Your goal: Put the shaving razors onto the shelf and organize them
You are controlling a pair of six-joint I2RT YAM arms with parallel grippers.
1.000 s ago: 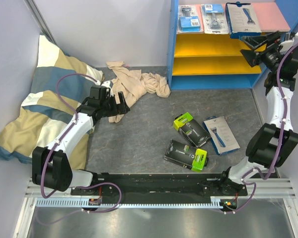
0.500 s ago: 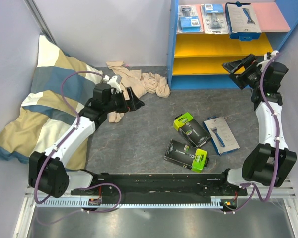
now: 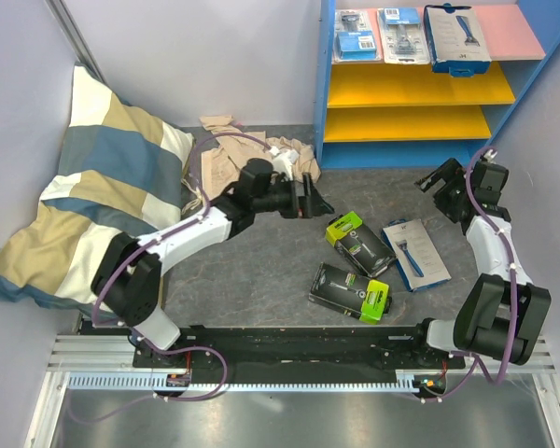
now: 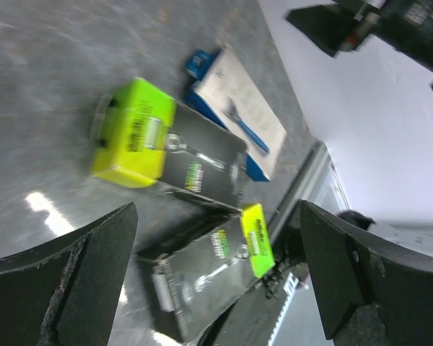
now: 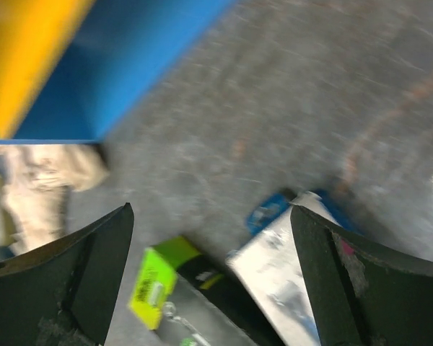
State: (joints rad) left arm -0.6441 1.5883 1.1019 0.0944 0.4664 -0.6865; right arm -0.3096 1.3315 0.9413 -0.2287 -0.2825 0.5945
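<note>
Three shaving razors lie on the pink top board of the shelf: two clear blisters and a white-blue box. On the grey table lie two black boxes with lime ends and a second white-blue box. My left gripper hangs open just left of the upper black box, with nothing between its fingers. My right gripper is open and empty, above and right of the table's white-blue box. The left gripper frames the lower black box.
A beige cloth is bunched behind the left arm. A blue, tan and white striped pillow leans in the left corner. The shelf's two yellow boards hold nothing. Walls close in on the left, back and right.
My left gripper has swung right, from over the beige cloth to beside the black boxes. My right gripper has come down from the shelf's side to the table near the white-blue box.
</note>
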